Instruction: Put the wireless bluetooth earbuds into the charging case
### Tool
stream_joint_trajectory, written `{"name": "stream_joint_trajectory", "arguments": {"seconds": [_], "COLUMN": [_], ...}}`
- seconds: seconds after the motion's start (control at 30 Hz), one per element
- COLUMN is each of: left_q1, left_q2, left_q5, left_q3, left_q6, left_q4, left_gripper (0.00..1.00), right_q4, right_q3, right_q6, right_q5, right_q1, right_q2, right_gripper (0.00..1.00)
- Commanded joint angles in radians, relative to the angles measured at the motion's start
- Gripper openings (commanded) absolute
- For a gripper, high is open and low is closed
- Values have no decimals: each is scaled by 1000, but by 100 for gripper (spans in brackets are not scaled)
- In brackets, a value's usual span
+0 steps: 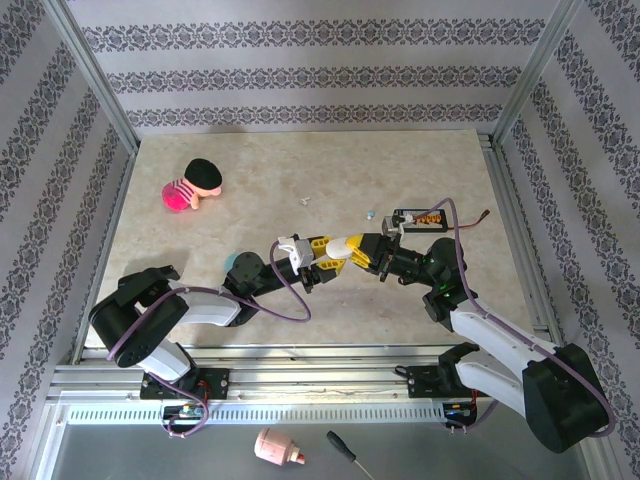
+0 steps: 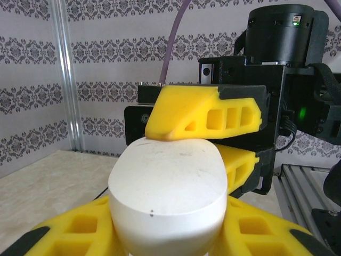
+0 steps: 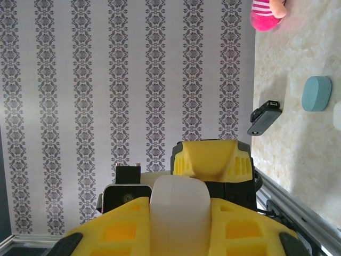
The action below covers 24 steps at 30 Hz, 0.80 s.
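While the left fingers (image 1: 322,256) and the right fingers (image 1: 370,252) are both clamping the white charging case (image 1: 346,243) from opposite ends, they are holding it in the air over the middle of the worktop (image 1: 300,150). Step in hand: looking like the lid being worked open, or the case being passed across; which one cannot be told. Lid: appearing shut, no gap showing in either wrist view. Earbuds: a white one (image 1: 305,200) and a pale blue one (image 1: 371,212) are lying loose on the worktop beyond the case, well apart from it, none yet seated. Next move: probably calling for the right fingers to let go while the left ones are keeping the case, the right arm freeing itself to fetch a bud. Surroundings: a teal case (image 1: 243,263) is sitting beside the left arm, and a plush toy (image 1: 195,183) is lying far left. Obstruction: a black gadget (image 1: 420,216) is crowding the blue bud.
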Motion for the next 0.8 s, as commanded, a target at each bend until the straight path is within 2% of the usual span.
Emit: {"name": "stream_joint_trajectory", "arguments": {"seconds": [0.0,0.1,0.17,0.27,0.33,0.43,0.63,0.77], "left_q1": [-1,-2,-2,-2,-1,5,27,39], "left_q2": [3,-1,0,1,1,0,-19,-47], "left_q5": [49,48,45,38,30,30,41,61], "left_q3": [21,21,18,13,7,-6,-41,-62], "left_q6": [-11,-14,-13,-17,-27,-46,-77,-71], "left_q4": [49,49,49,49,49,49,35,-19], "left_gripper": [30,29,29,29,28,28,28,28], "right_q4": [20,6,-7,-44,-86,-185,-303,-503], "right_q3": [-1,-1,-1,-1,6,24,65,130], "right_q6": [-7,-17,-27,-59,-101,-182,-373,-658], "right_q5": [31,34,34,40,43,45,10,6], "right_q1": [-4,-3,-3,-4,-8,-16,-59,-62], "right_q2": [-14,-17,-19,-33,-48,-73,-103,-135], "right_gripper": [13,15,19,43,54,66,78,83]}}
